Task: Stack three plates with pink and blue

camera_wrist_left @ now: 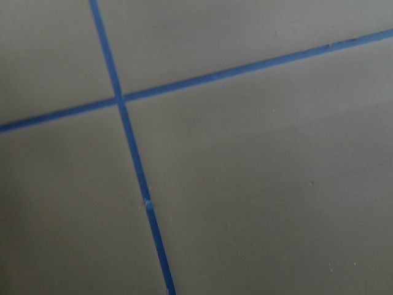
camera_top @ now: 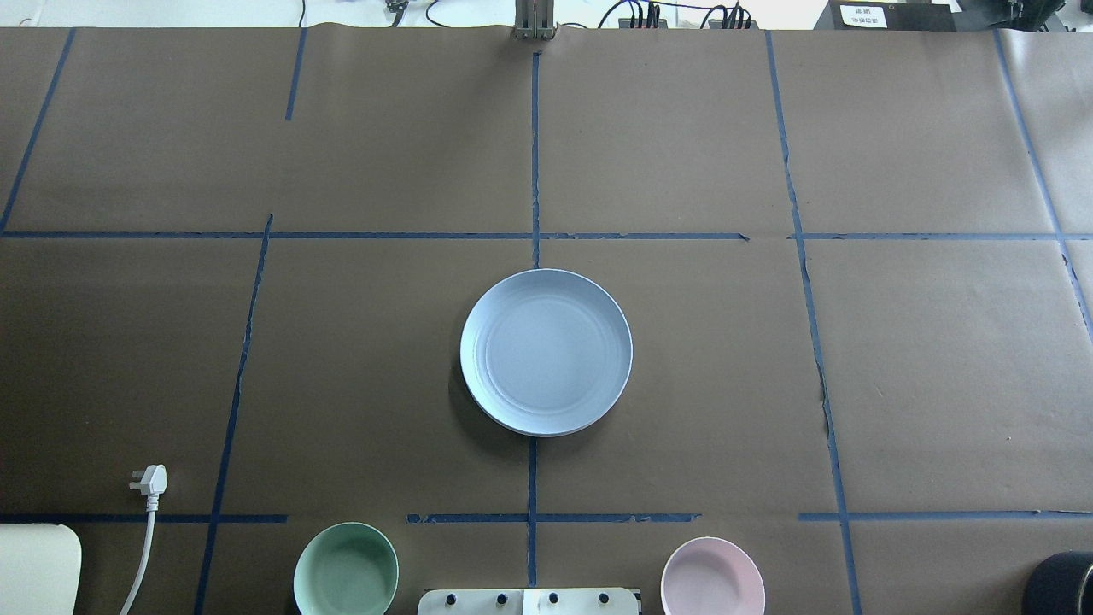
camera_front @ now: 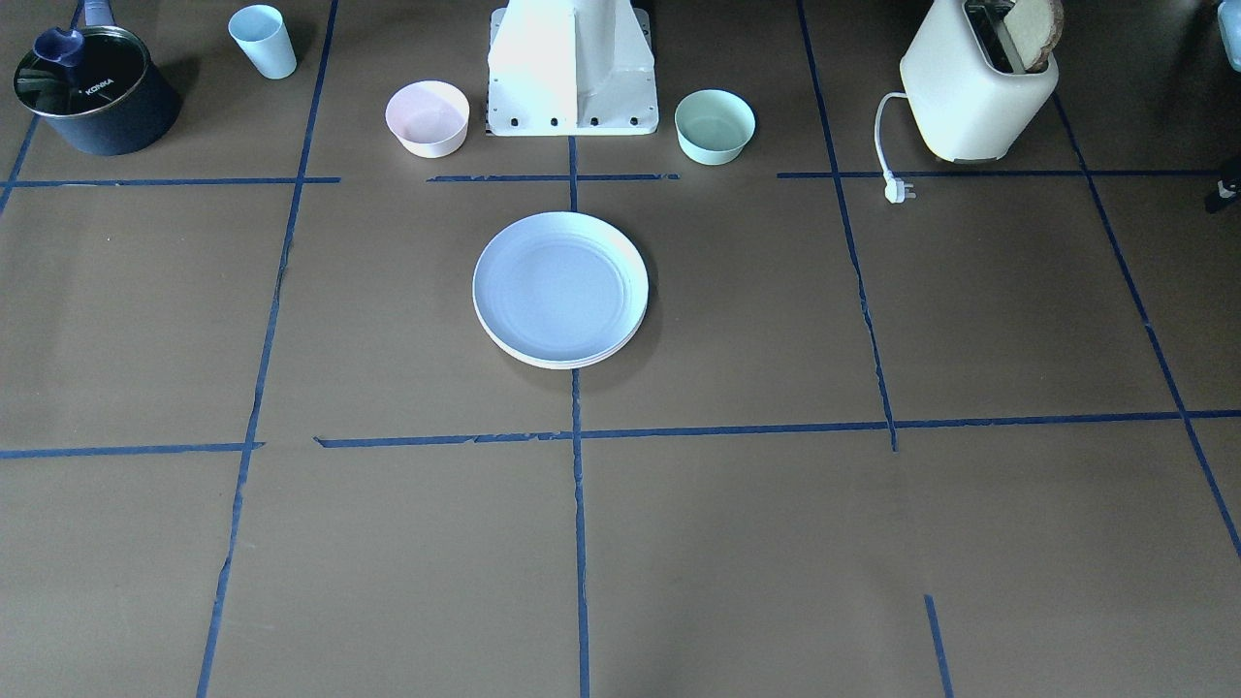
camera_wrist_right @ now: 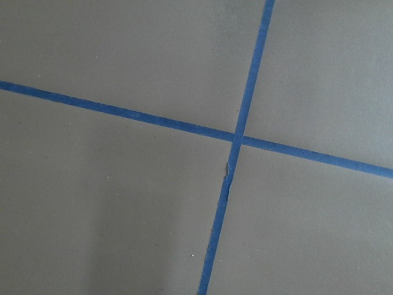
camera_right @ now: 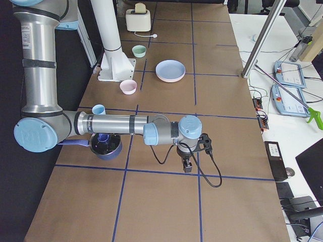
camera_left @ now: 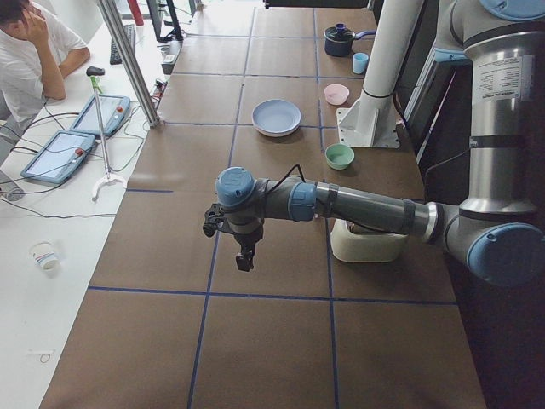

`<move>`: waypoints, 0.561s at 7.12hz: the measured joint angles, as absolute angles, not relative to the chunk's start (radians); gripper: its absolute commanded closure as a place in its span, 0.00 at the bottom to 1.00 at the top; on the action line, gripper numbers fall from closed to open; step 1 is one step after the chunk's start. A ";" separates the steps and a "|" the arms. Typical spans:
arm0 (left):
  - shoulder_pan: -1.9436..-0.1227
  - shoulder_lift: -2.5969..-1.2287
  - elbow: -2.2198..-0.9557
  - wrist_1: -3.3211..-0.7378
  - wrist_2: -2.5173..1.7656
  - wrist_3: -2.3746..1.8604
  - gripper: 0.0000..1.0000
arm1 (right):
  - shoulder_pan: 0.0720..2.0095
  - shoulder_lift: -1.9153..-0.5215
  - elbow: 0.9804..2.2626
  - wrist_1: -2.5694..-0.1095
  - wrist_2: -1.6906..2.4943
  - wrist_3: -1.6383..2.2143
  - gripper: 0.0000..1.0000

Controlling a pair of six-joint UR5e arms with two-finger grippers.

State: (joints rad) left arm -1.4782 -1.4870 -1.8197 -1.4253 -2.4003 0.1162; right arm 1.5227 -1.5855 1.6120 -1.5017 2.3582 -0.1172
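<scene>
The three plates lie in one stack at the table's middle. The light blue plate (camera_front: pixel 560 289) is on top and also shows in the overhead view (camera_top: pixel 546 350). A cream rim (camera_front: pixel 567 363) shows at the bottom; the pink plate between them is almost hidden. My left gripper (camera_left: pixel 244 260) hangs over bare table far from the stack, seen only in the exterior left view. My right gripper (camera_right: pixel 186 166) hangs over bare table at the other end, seen only in the exterior right view. I cannot tell whether either is open or shut. Both wrist views show only brown paper and blue tape.
A small pink bowl (camera_front: pixel 428 118) and a mint-green bowl (camera_front: pixel 715 126) flank the robot base (camera_front: pixel 572 68). A toaster (camera_front: pixel 979 87) with its plug (camera_front: pixel 900 191), a dark pot (camera_front: pixel 92 92) and a blue cup (camera_front: pixel 263 41) stand along the robot's side. An operator (camera_left: pixel 34 51) sits beyond the table.
</scene>
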 measured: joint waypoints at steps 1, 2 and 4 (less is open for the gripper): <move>-1.483 -1.488 -1.810 -1.419 -2.402 0.117 0.00 | 1.525 -1.581 1.614 -1.514 2.358 -0.117 0.00; -1.484 -1.491 -1.793 -1.418 -2.402 0.116 0.00 | 1.526 -1.576 1.616 -1.528 2.356 -0.117 0.00; -1.485 -1.494 -1.765 -1.421 -2.400 0.114 0.00 | 1.526 -1.573 1.617 -1.536 2.355 -0.116 0.00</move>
State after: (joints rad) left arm -1.4848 -1.4938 -1.7654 -1.4214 -2.4000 0.1135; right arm 1.5262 -1.5733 1.6167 -1.5360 2.3551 -0.1156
